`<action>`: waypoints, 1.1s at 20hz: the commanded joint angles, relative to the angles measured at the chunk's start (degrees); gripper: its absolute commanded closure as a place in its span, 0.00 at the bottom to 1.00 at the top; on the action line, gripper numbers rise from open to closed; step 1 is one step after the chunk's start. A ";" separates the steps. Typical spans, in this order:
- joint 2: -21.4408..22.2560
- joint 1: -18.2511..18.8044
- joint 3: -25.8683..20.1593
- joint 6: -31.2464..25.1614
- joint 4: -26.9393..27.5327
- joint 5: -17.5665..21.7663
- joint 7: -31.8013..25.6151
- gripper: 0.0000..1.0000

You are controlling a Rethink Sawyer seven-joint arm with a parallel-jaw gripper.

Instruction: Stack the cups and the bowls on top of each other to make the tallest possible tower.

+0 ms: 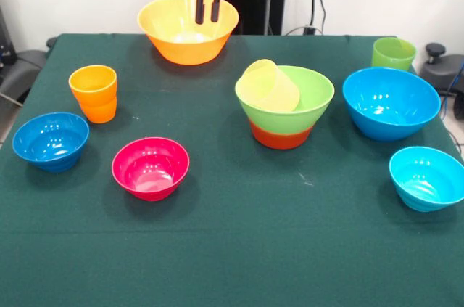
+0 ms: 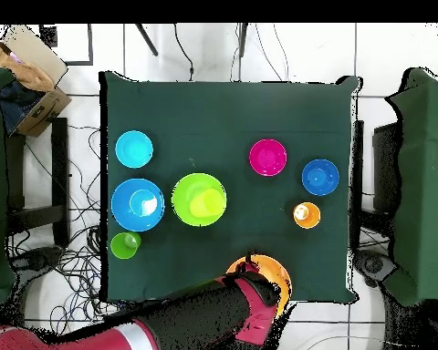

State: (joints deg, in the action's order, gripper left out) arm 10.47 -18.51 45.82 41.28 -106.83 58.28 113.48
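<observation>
Tower [image 1: 284,107] so far stands near the middle of the green-clothed desk [image 1: 232,249]: a glossy orange-red plastic bowl [image 1: 281,135] at the bottom, a light green plastic bowl [image 1: 308,100] nested in it, and a pale yellow ribbed plastic cup [image 1: 270,86] lying tilted inside the green one. The step in hand looks like fetching the big yellow-orange plastic bowl [image 1: 188,30] at the robot's edge. To do it well, I would pinch one wall of that bowl firmly, lift straight, and first consider righting the tilted cup, since a wide bowl set on it would rock. The hand [image 1: 206,8] hangs over that bowl, its two dark fingers [image 1: 198,3] a little apart, dipping inside the rim and gripping nothing that I can make out.
</observation>
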 commanded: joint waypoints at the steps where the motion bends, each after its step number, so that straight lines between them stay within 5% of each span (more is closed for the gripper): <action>1: -6.54 0.94 -5.96 2.40 -1.24 -2.09 -15.17 0.00; 6: -9.68 1.02 -4.70 5.99 -2.56 -6.37 -18.68 0.00; 9: -9.11 -1.06 -3.89 4.26 -2.29 -4.88 -16.37 0.00; 16: -3.57 -6.71 -1.07 -2.55 -0.44 9.28 -4.53 0.00; 22: -2.49 -11.54 0.93 -1.48 1.02 21.96 9.23 0.00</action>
State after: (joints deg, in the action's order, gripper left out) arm 7.13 -27.24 49.84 42.94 -110.22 72.08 113.45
